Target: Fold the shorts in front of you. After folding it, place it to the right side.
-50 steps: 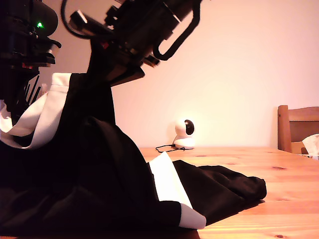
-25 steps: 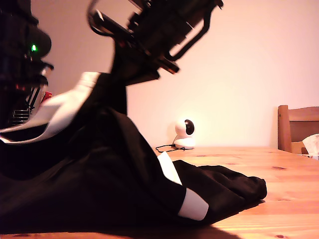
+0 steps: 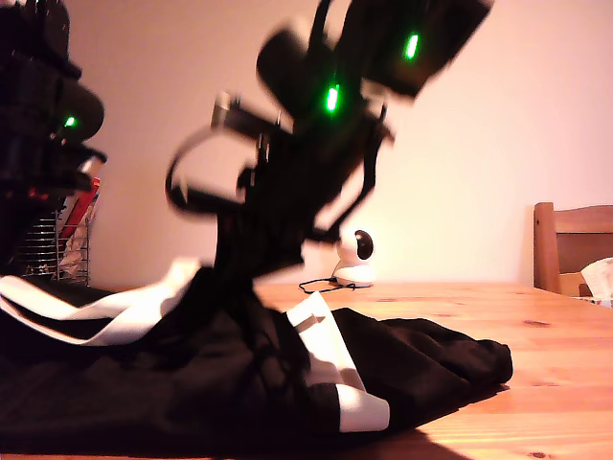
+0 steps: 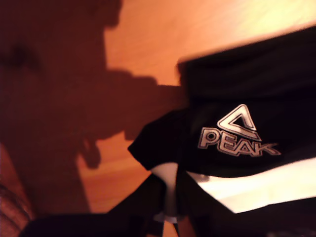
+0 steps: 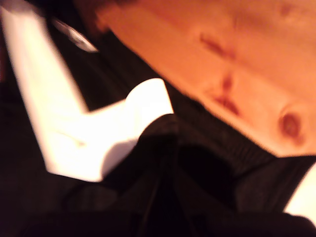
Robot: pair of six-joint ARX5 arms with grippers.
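At the exterior view's left edge a dark arm (image 3: 43,144) is standing over a wire rack (image 3: 62,251), with a white hem band (image 3: 105,311) of the shorts (image 3: 192,383) trailing from under it across the heap. The shorts are lying on the wooden table (image 3: 536,383) as a low black mound, their long axis running across the exterior view from its left edge toward its middle right, where the black fabric is tapering to a flat edge. Toward the middle, a blurred arm (image 3: 316,144) with green lights is bearing down on the crest of the mound, beside a second white band (image 3: 330,359). I cannot match either arm to a wrist view. Along my first gripper (image 4: 165,217), black cloth with a PEAK logo (image 4: 237,133) and a white strip is bunching up right at my jaws; they appear to be pinching a fold, though I cannot tell for certain. At my second gripper (image 5: 163,207), dark fabric is gathering into the jaws beside a curled white hem (image 5: 103,133), and it too seems clamped, but blur is hiding the fingertips. The fold, I judge, is turning on carrying the held edge along that long axis toward the exterior view's right, where the free end is lying. Behind stand a small white camera (image 3: 356,257) and a chair (image 3: 573,247).
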